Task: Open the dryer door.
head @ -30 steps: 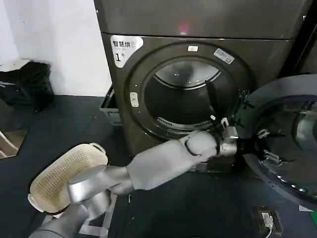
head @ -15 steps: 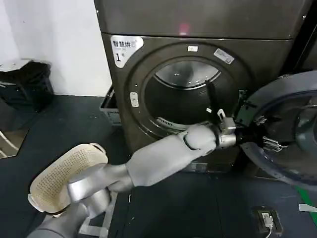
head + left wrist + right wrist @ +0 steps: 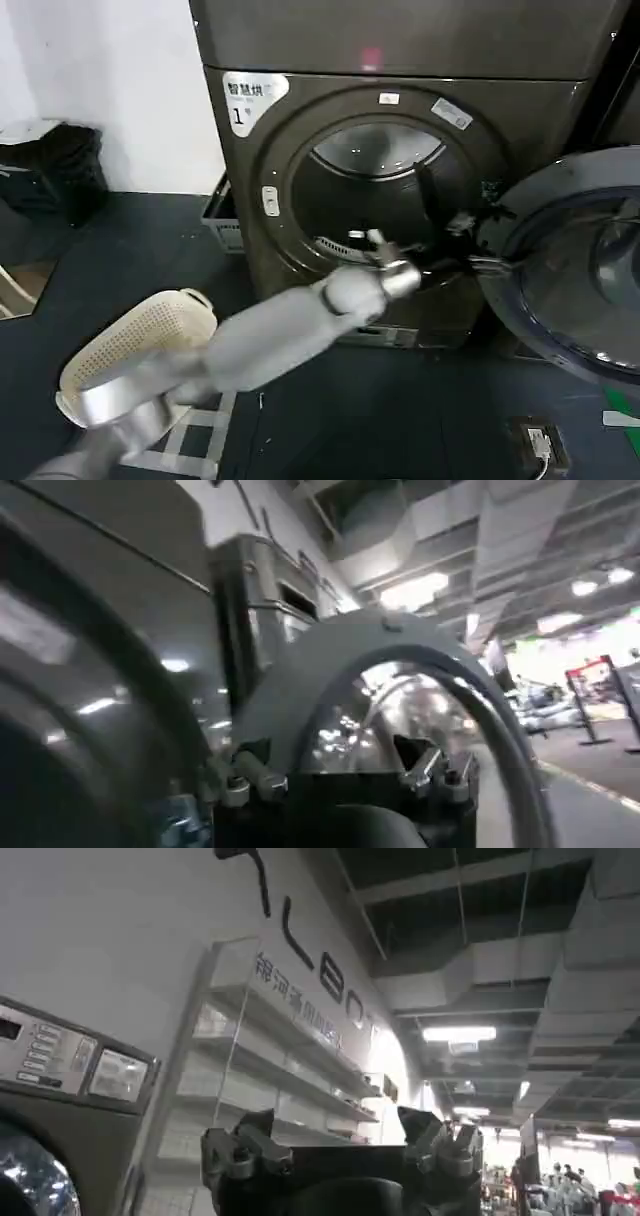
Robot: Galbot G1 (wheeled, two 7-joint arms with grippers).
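The dryer (image 3: 300, 130), dark grey-brown with a white "1" sticker, shows its round drum opening (image 3: 375, 190). Its dryer door (image 3: 575, 270), chrome-rimmed with dark glass, hangs swung wide open to the right. My left arm reaches across in front of the machine. The left gripper (image 3: 472, 245) sits just off the door's hinge-side edge, open, with nothing between its fingers. In the left wrist view the left gripper (image 3: 330, 755) stands open with the door's grey inner rim (image 3: 380, 640) beyond it. The right gripper (image 3: 337, 1120) is open, holds nothing, and points up at shelves and ceiling.
A cream perforated basket (image 3: 140, 350) lies on the dark floor at the lower left. A grey crate (image 3: 222, 215) stands against the dryer's left side and a black bag (image 3: 50, 165) by the white wall. A small device (image 3: 540, 445) lies on the floor at the lower right.
My left gripper has left the door's edge and drawn back to the left, toward the drum opening. The door has stayed wide open.
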